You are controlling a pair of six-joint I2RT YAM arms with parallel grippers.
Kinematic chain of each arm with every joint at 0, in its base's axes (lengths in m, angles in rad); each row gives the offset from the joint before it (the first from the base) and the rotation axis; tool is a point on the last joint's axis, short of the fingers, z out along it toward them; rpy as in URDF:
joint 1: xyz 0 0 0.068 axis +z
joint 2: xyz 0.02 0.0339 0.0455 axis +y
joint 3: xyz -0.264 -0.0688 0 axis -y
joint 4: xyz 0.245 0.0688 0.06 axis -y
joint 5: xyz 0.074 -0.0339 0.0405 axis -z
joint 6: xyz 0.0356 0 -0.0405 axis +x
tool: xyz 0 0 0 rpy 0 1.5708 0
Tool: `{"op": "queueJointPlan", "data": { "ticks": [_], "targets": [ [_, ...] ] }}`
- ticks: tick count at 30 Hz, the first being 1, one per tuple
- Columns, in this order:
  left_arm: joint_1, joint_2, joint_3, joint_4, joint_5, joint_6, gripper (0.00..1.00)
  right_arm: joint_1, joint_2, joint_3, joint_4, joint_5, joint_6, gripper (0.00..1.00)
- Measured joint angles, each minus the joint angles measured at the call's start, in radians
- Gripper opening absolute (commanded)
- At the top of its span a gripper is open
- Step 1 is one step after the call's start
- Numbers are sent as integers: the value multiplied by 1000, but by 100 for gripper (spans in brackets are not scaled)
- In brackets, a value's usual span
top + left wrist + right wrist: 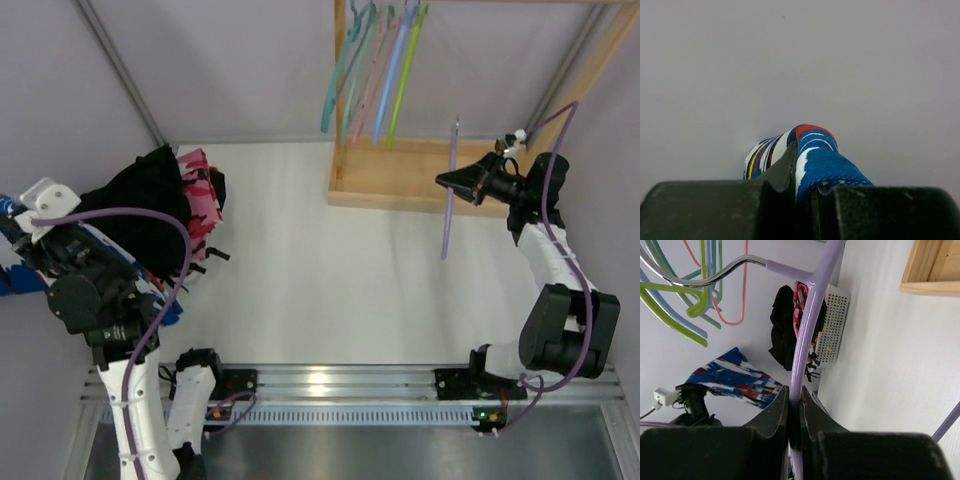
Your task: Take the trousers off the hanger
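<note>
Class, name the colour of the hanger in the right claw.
Pale purple hanger, best in the right wrist view.

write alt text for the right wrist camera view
The right gripper is shut on a bare lilac hanger. Beyond it, black trousers and pink camouflage trousers are heaped at a white basket, and blue-patterned trousers show at lower left.

Glossy plastic hanger (809, 315); ribbed cloth trousers (825, 165); matt wooden rack (400, 178).

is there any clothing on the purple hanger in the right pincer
No, the purple hanger clamped in the right pincer hangs bare, with no cloth on it.
</note>
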Motion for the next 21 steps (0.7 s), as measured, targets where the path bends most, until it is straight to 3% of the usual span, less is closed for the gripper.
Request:
{"op": "queueJointPlan", "data": {
  "ticks": [10, 15, 21],
  "targets": [
    [0, 113, -173, 161, 31, 89, 0, 8, 4, 0, -8, -6, -18, 0],
    [0, 301, -171, 257, 120, 36, 0, 8, 4, 6, -29, -8, -28, 0],
    [0, 628, -58, 261, 264, -65, 0, 8, 1, 36, -40, -7, -28, 0]
  ]
}}
